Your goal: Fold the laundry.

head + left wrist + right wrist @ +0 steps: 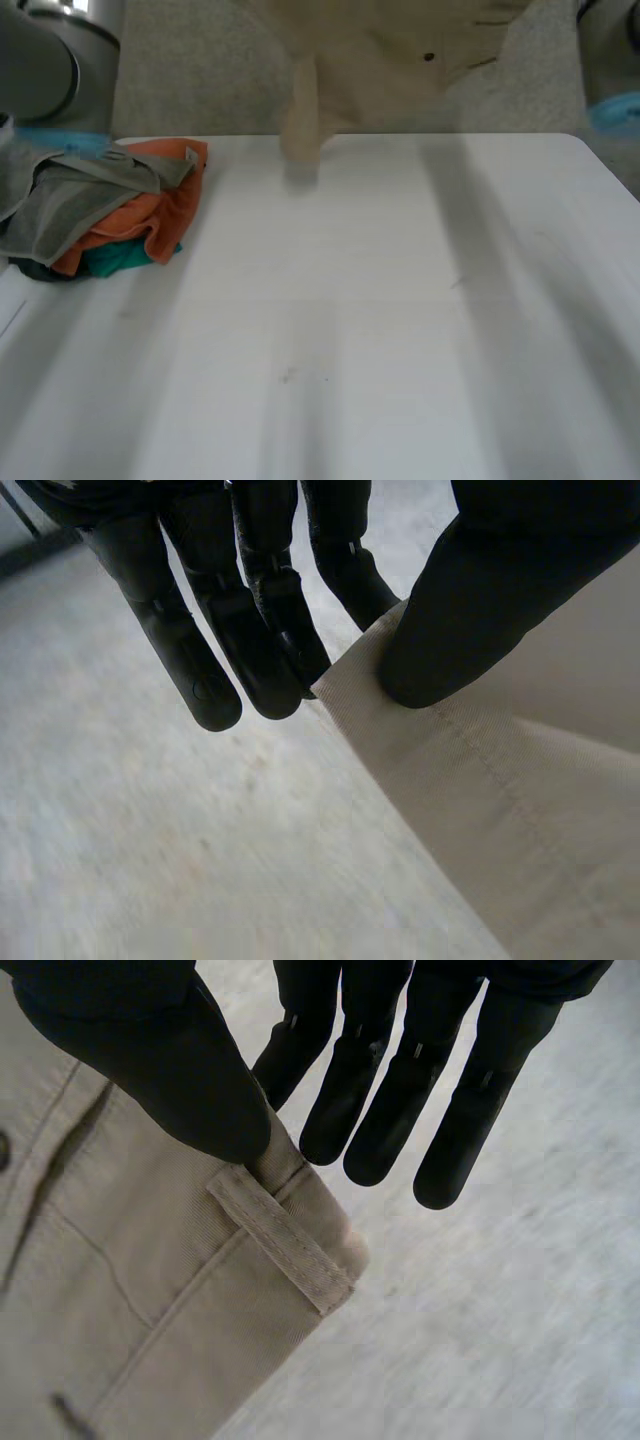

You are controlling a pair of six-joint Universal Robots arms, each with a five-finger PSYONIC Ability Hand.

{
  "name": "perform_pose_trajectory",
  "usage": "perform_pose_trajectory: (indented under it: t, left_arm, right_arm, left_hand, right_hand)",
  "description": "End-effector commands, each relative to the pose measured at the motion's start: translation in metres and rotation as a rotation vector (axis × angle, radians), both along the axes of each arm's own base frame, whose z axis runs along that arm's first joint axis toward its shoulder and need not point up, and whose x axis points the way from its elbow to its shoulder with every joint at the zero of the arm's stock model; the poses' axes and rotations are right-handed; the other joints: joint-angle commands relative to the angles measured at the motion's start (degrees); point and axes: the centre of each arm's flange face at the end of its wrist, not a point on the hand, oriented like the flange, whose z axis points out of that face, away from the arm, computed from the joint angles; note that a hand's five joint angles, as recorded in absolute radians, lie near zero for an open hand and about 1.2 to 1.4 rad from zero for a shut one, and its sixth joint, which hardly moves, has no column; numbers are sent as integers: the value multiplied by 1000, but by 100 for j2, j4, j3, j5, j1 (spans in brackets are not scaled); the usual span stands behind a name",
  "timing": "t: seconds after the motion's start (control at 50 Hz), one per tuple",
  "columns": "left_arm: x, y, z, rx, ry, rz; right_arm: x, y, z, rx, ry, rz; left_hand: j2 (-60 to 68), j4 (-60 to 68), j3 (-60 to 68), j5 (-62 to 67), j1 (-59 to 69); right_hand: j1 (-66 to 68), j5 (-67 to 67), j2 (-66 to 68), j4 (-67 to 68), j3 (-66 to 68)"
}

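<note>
One pair of beige trousers (400, 50) hangs over the far edge of the bench (400, 320), likely stretched crosswise, left robot hand (470, 610) pinching a cloth corner, right robot hand (150, 1060) pinching the waistband (250, 1340) by a belt loop (280, 1240).

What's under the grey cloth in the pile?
Under the grey cloth: an orange cloth, and a teal cloth below that, both poking out. Anything deeper is covered.
</note>
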Motion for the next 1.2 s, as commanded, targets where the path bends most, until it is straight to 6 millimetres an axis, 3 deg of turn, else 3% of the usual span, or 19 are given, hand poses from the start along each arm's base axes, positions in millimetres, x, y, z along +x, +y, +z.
perform_pose_trajectory:
  t: [0.02, 0.14, 0.22, 0.28, 0.32, 0.4, 0.42, 0.48, 0.5, 0.52, 0.58, 0.64, 0.66, 0.74, 0.76, 0.84, 0.98, 1.1, 1.2]
  left_arm:
    - [6, 18, -83, 277, -115, 3]
    - [3, 51, -178, 522, -278, -34]
    - [3, 74, -211, 598, -401, -48]
    - [10, 108, -239, 697, -584, -39]
    - [15, 123, -238, 725, -647, -33]
    - [33, 170, -228, 834, -784, -49]
    - [38, 180, -226, 866, -809, -55]
    - [58, 229, -217, 1029, -903, -97]
    - [63, 241, -215, 1066, -927, -111]
    - [73, 270, -210, 1145, -978, -150]
    - [85, 303, -201, 1182, -1041, -194]
    - [80, 300, -196, 1090, -1031, -203]
    - [75, 289, -192, 1014, -993, -181]
    - [60, 255, -182, 820, -874, -116]
    - [58, 248, -181, 799, -850, -105]
    - [51, 224, -175, 760, -747, -46]
    - [51, 201, -158, 737, -674, 63]
    - [50, 197, -148, 706, -648, 75]
    - [51, 195, -149, 707, -640, 83]
  right_arm:
    - [11, -3, -98, 319, 176, 30]
    - [15, 10, -193, 585, 365, 27]
    - [10, 31, -227, 734, 482, 28]
    - [4, 49, -246, 849, 538, 43]
    - [2, 61, -251, 897, 573, 57]
    - [-15, 100, -226, 945, 658, 69]
    - [-26, 121, -218, 966, 729, 71]
    - [-40, 157, -214, 1005, 874, 98]
    - [-51, 181, -212, 1023, 975, 119]
    - [-56, 192, -212, 1026, 1020, 126]
    - [-67, 223, -204, 955, 1112, 154]
    - [-64, 224, -199, 863, 1074, 155]
    - [-59, 217, -198, 811, 1025, 155]
    - [-47, 191, -196, 724, 745, 108]
    - [-44, 187, -197, 717, 685, 107]
    - [-39, 182, -212, 803, 474, 149]
    - [-35, 186, -225, 867, 481, 211]
    - [-27, 174, -265, 968, 543, 250]
    - [-16, 156, -290, 942, 573, 248]
  left_hand:
    - [1140, 1121, 1162, 1316, 1372]
    - [1140, 1121, 1162, 1316, 1372]
    - [1140, 1121, 1162, 1316, 1372]
    - [1140, 1121, 1162, 1316, 1372]
    - [1140, 1121, 1162, 1316, 1372]
    - [1140, 1121, 1162, 1316, 1372]
    - [1140, 1121, 1162, 1316, 1372]
    - [1140, 1121, 1162, 1316, 1372]
    - [1140, 1121, 1162, 1316, 1372]
    - [1140, 1121, 1162, 1316, 1372]
    - [1140, 1121, 1162, 1316, 1372]
    - [1140, 1121, 1162, 1316, 1372]
    - [1140, 1121, 1162, 1316, 1372]
    - [1140, 1121, 1162, 1316, 1372]
    - [1140, 1121, 1162, 1316, 1372]
    - [1140, 1121, 1162, 1316, 1372]
    - [1140, 1121, 1162, 1316, 1372]
    - [1140, 1121, 1162, 1316, 1372]
    - [1140, 1121, 1162, 1316, 1372]
  right_hand:
    - [1690, 1208, 1317, 1141, 1213]
    - [1690, 1208, 1317, 1141, 1213]
    - [1690, 1208, 1317, 1141, 1213]
    - [1690, 1208, 1317, 1141, 1213]
    - [1690, 1208, 1317, 1141, 1213]
    - [1690, 1208, 1317, 1141, 1213]
    - [1690, 1208, 1317, 1141, 1213]
    - [1690, 1208, 1317, 1141, 1213]
    - [1690, 1208, 1317, 1141, 1213]
    - [1690, 1208, 1317, 1141, 1213]
    - [1690, 1208, 1317, 1141, 1213]
    - [1690, 1208, 1317, 1141, 1213]
    - [1690, 1208, 1317, 1141, 1213]
    - [-5178, -5660, -5551, -5727, -5655]
    - [-5310, -5792, -5683, -5859, -5787]
    - [-5310, -5792, -5683, -5859, -5787]
    - [-5310, -5792, -5683, -5859, -5787]
    - [-5310, -5792, -5683, -5859, -5787]
    - [-2317, -2798, -2689, -2865, -2793]
